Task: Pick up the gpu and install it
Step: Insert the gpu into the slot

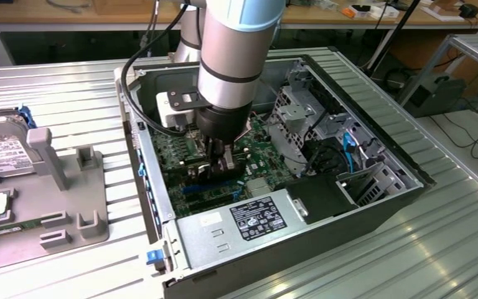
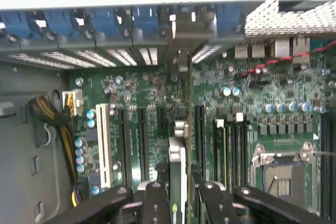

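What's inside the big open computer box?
Inside the computer case a green motherboard lies with slots, a white slot and yellow cables. The gripper holds the gpu edge-on above the slots. The card hides the slot beneath it.

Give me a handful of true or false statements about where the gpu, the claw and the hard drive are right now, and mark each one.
1. The claw is shut on the gpu. True.
2. The gpu lies flat on the grey tray outside the case. False: it stands on edge over the green motherboard, inside the open computer case.
3. The arm reaches down into the open case. True.
4. The hard drive sits inside the case beside the power supply. False: it rests on the grey tray, at the exterior view's left, outside the case.
5. The processor socket on the motherboard is covered by a cooler. False: it is bare.
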Controlling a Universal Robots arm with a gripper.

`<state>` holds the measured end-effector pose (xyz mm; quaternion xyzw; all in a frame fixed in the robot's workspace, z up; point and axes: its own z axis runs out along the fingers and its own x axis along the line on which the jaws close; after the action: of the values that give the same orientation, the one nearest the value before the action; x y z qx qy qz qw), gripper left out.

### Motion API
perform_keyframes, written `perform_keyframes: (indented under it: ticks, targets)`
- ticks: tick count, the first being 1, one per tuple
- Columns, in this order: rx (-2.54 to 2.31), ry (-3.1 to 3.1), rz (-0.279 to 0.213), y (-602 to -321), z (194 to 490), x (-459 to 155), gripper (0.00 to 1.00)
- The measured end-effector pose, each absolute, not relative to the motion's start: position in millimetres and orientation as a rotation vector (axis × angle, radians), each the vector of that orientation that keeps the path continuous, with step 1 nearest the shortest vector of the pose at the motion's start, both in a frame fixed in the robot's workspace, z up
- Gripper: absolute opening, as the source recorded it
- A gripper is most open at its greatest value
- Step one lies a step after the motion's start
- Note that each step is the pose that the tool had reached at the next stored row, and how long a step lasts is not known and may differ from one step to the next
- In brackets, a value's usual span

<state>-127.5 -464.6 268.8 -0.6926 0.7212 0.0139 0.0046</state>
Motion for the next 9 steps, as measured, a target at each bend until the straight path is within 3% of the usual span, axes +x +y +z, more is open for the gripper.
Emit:
perform_keyframes:
  ticks: [9]
  targets:
    - [-2.204, 2.226, 0.044, -463.1, 268.3, -127.5, 0.27]
